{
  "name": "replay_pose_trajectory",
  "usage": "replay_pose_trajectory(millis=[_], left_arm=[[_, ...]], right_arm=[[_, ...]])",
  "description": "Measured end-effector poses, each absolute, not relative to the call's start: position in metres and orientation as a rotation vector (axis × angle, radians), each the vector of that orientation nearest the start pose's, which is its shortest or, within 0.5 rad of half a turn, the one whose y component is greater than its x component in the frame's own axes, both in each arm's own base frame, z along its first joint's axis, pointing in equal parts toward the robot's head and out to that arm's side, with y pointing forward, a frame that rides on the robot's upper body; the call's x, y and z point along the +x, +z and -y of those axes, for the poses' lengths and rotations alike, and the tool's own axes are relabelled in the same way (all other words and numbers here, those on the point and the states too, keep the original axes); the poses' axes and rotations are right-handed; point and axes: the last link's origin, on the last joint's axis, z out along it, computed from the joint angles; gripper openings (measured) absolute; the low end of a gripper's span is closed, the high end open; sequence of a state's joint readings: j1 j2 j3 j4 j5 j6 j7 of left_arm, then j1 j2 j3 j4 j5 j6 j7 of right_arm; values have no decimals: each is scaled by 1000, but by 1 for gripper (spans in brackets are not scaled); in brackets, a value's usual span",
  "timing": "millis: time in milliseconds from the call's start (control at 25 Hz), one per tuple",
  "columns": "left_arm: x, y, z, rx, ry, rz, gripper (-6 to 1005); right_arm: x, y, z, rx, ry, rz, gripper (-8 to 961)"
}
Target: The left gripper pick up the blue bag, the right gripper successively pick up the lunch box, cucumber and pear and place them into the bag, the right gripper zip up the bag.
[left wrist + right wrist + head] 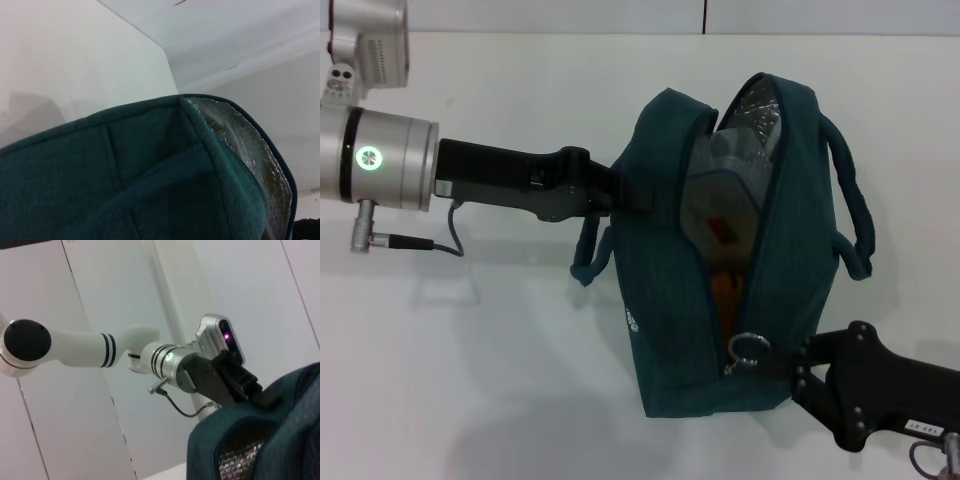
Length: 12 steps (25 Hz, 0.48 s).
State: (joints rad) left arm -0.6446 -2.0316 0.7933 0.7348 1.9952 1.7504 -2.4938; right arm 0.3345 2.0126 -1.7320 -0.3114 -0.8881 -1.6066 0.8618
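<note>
The blue bag stands on the white table with its zip open and the foil lining showing. My left gripper is shut on the bag's left rim, and the right wrist view shows this left gripper clamped on the bag. Inside lie the clear lunch box and, lower down, the orange pear. The cucumber is hidden. The ring zip pull sits at the bag's near end. My right gripper is just right of it, against the bag's end. The left wrist view is about half filled by the bag.
The white table lies around and under the bag, with its far edge against a pale wall. One bag handle loops out to the right, the other handle hangs on the left below my left arm.
</note>
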Motion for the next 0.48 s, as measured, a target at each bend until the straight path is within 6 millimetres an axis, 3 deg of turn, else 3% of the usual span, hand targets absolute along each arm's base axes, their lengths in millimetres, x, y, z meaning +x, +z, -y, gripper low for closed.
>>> replay_pose_trajectory(millis=[480], left_arm=[[-206,17,-341,-2641,-757,1875,51]], right_arm=[[256,-58,-235,-2709,1238,-422,0]])
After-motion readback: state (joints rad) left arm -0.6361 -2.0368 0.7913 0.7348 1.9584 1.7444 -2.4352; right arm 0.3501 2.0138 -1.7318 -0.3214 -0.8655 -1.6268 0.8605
